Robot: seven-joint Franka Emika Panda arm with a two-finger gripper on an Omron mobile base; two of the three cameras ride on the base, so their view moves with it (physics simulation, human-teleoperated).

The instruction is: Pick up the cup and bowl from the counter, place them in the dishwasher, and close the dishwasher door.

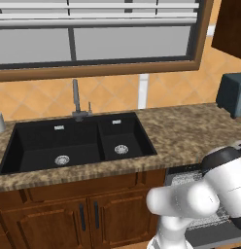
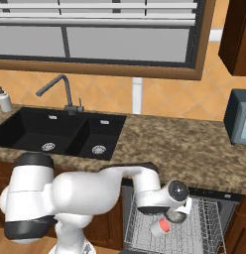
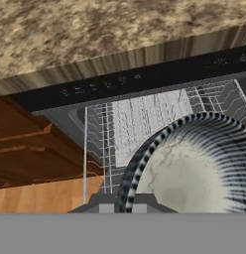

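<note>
Right base view: the arm bends down from the counter (image 2: 169, 144) edge toward the open dishwasher (image 2: 229, 197), with the gripper (image 2: 165, 220) still high above the pulled-out wire rack (image 2: 207, 225). Just under the hand you see a small white-and-red object (image 2: 161, 227); you cannot tell from here whether it is the cup or part of the bowl.

Hand view: the bowl (image 3: 194, 168), marbled white inside with a black-and-white striped rim, sits right against the camera, and its rim runs down to the finger tips. The jaws are nearly closed, so you can judge them pinched on that rim. Behind the bowl lie the rack and the dishwasher's dark control strip (image 3: 145, 79), with the counter's underside edge above.

Progress, as a judgement: no cup or bowl is left on the visible stretch of counter, so the pick-ups look done. The bowl is above the rack but not yet released. The cup's place is unconfirmed. The dishwasher door is open, and closing it remains.

Surroundings: the black double sink (image 1: 69, 141) and faucet (image 1: 76, 99) are well to the left, with a soap dispenser (image 2: 4, 100) beyond them. The microwave (image 1: 232, 92) stands on the counter at the right, well apart from the work. The wooden cabinets (image 1: 54, 214) flank the opening. The rack tines and the counter overhang are what crowd your hand.
</note>
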